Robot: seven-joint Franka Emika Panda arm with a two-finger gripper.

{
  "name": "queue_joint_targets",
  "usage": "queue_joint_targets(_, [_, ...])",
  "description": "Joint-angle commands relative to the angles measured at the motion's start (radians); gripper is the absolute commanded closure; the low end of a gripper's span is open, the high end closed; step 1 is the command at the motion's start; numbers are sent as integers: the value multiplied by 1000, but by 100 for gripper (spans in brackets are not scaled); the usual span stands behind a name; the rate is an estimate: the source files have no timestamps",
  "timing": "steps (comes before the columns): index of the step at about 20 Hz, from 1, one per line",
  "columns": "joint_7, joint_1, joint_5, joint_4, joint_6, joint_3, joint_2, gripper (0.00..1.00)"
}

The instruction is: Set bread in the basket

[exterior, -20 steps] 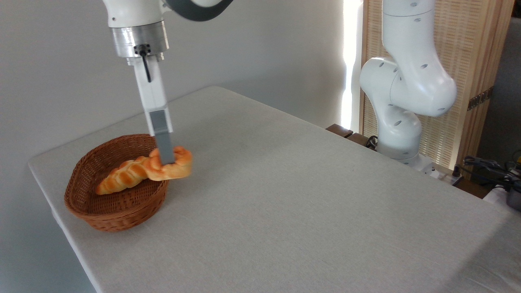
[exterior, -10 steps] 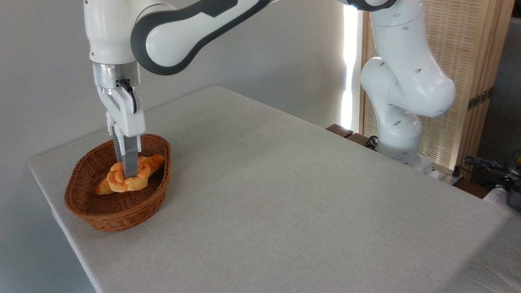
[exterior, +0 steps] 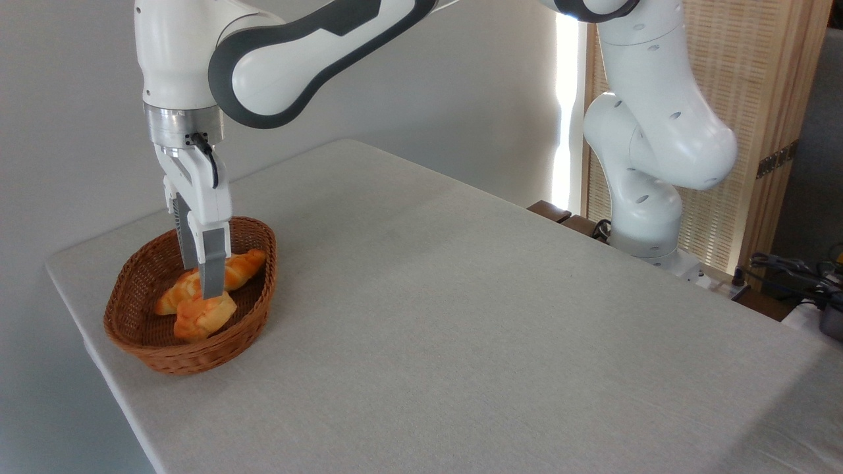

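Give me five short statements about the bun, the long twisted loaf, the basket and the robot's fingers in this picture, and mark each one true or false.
1. The bun lies inside the basket. True.
2. The twisted loaf lies on the table outside the basket. False: it is in the basket, behind the bun.
3. The gripper is directly above the bun, its fingers pointing down. True.
4. The basket stands in the middle of the table. False: it stands near the table's left corner.
5. The basket is tipped on its side. False: it stands upright.

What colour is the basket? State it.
Brown woven wicker: the basket, clearest in the fixed camera view.
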Motion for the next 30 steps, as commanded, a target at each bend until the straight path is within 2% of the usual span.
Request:
queue_joint_targets(1, [-5, 0, 1, 17, 11, -1, 9, 0])
queue_joint_targets(5, [-8, 5, 2, 17, -24, 7, -32, 0])
queue_joint_targets(8, [33, 28, 1, 17, -158, 54, -106, 0])
queue_joint_targets(10, [131, 46, -44, 19, -227, 116, -161, 0])
queue_joint_targets(12, [251, 57, -149, 17, -294, 195, -216, 0])
queue_joint_targets(14, [294, 60, -190, 19, -383, 246, -262, 0])
queue_joint_targets(17, [290, 75, -184, 21, -488, 263, -296, 0])
queue_joint_targets(22, [293, 106, -177, 25, -557, 257, -298, 0])
queue_joint_targets(29, [296, 108, -171, 25, -560, 265, -296, 0])
queue_joint_targets(30, [296, 108, -145, 27, -560, 263, -296, 0])
